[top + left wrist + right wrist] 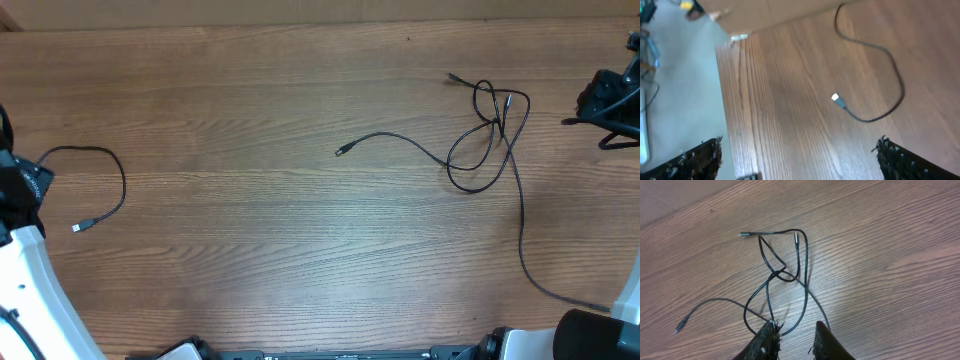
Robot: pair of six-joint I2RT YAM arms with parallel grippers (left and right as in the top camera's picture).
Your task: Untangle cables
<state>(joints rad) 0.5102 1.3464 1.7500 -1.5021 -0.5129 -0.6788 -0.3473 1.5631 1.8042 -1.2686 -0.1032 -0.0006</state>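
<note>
A tangle of thin black cables (485, 135) lies at the table's right middle, looped and crossed over itself (785, 275). One strand runs left to a plug (340, 152), and another trails to the lower right (540, 285). Away from the tangle, a separate cable (115, 165) curves at the far left and ends in a pale plug (836, 98). My left gripper (797, 155) is wide open above the table's left edge, holding nothing. My right gripper (796, 325) hovers near the tangle with a narrow gap between its fingers and nothing in it. In the overhead view it sits at the far right (592, 100).
The table's left edge (732, 100) drops to grey floor, where clutter shows at the top left (650, 30). My white left arm (30, 290) covers the lower left corner. Arm bases (520, 345) line the front edge, and the right arm's base (600, 335) sits over the long strand's end.
</note>
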